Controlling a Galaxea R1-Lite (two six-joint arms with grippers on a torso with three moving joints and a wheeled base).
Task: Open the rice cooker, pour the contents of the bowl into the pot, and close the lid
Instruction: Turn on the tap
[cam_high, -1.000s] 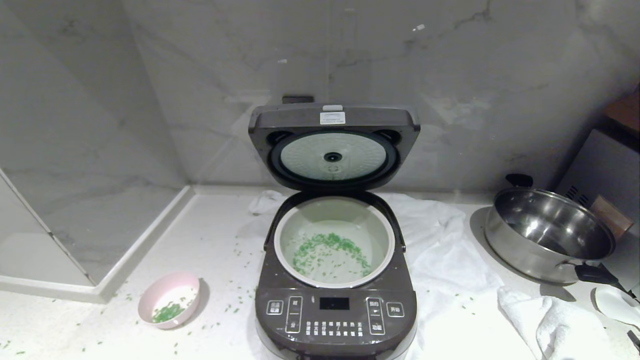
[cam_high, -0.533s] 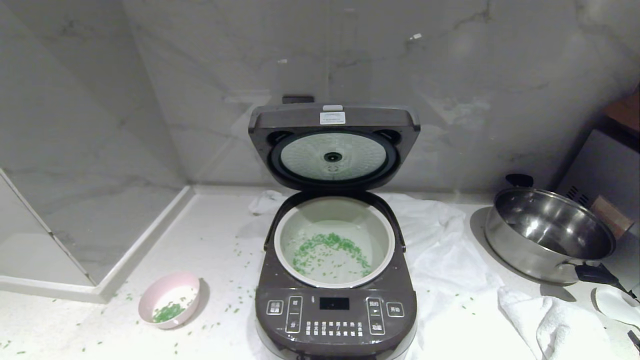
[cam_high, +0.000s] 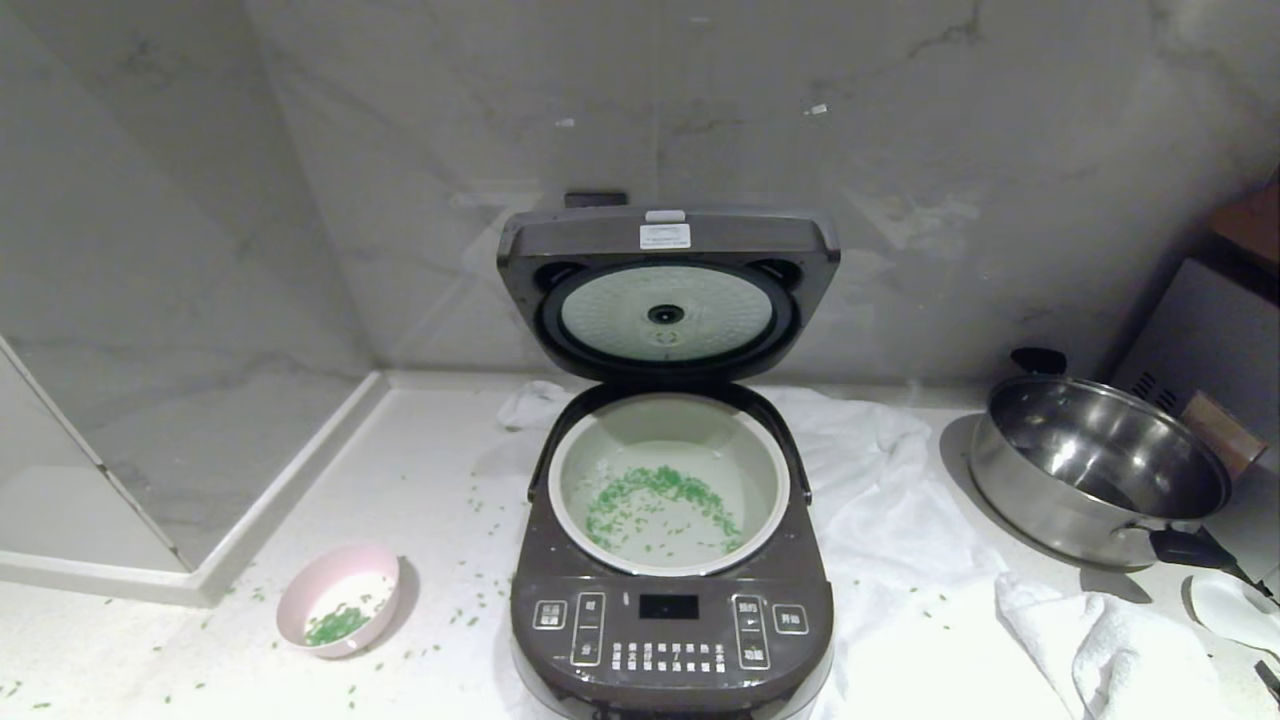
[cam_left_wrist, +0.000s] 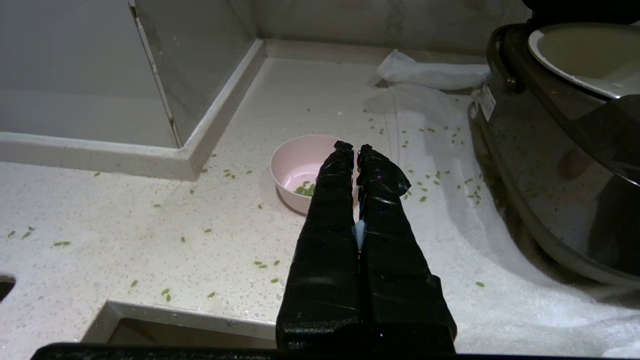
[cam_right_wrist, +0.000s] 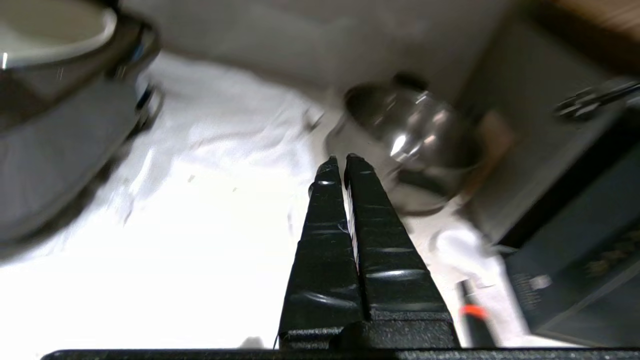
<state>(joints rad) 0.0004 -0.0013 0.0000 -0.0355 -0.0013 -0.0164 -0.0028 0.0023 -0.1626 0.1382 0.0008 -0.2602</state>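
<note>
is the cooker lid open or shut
Open: the lid stands upright behind the pot, its white dimpled inner plate facing forward.

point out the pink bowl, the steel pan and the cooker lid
pink bowl (cam_high: 340, 600), head view, on its white inside
steel pan (cam_high: 1098, 468), head view, on its shiny inner wall
cooker lid (cam_high: 666, 313), head view, on its round inner plate

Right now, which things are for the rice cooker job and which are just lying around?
For the job: rice cooker, its open lid, the pot with green grains, the pink bowl.

Just lying about: steel pan, white cloth, spilled grains on the counter.
</note>
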